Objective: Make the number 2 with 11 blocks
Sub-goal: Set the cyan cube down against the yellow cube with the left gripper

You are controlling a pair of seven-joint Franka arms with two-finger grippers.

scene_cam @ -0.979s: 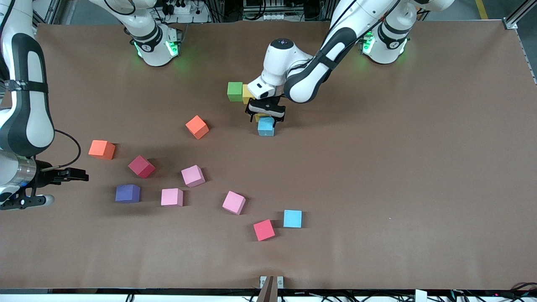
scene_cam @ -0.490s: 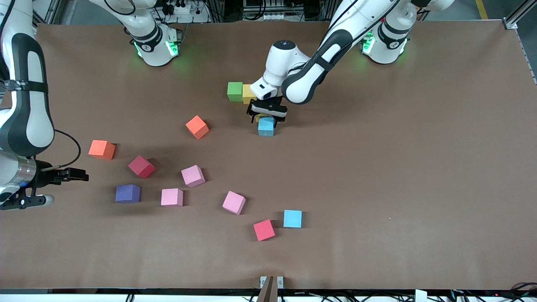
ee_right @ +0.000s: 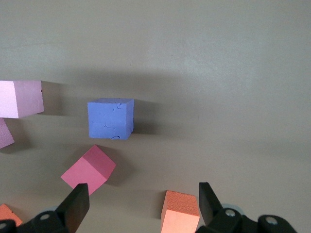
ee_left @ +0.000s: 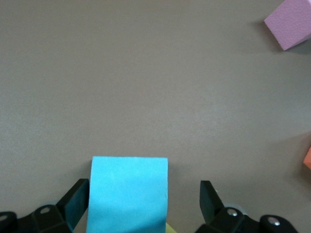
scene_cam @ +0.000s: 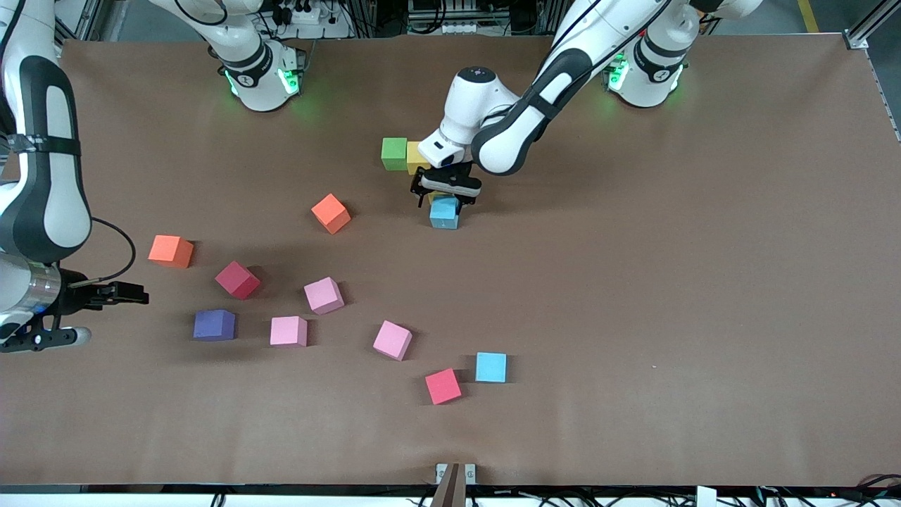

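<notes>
Light blue block [ee_left: 129, 194] lies between the left gripper's [scene_cam: 446, 194] wide-apart jaws, ungripped, seemingly just set as the figure's next cube | green block [scene_cam: 394, 153] and yellow block [scene_cam: 415, 158] start the top row | a further yellow cube is mostly hidden under that gripper | right gripper [ee_right: 141, 204] waits, jaws spread, over the orange block [ee_right: 181, 212] near the table's edge.

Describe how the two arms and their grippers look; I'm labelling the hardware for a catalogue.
Both arms have glossy white shells with dark grey to black panels at the joints, and a ring of green light glows at each base. The left gripper has a black body and black fingers under a white wrist. The right gripper is black too, on a silver wrist section, with a thin black cable looping beside it.
</notes>
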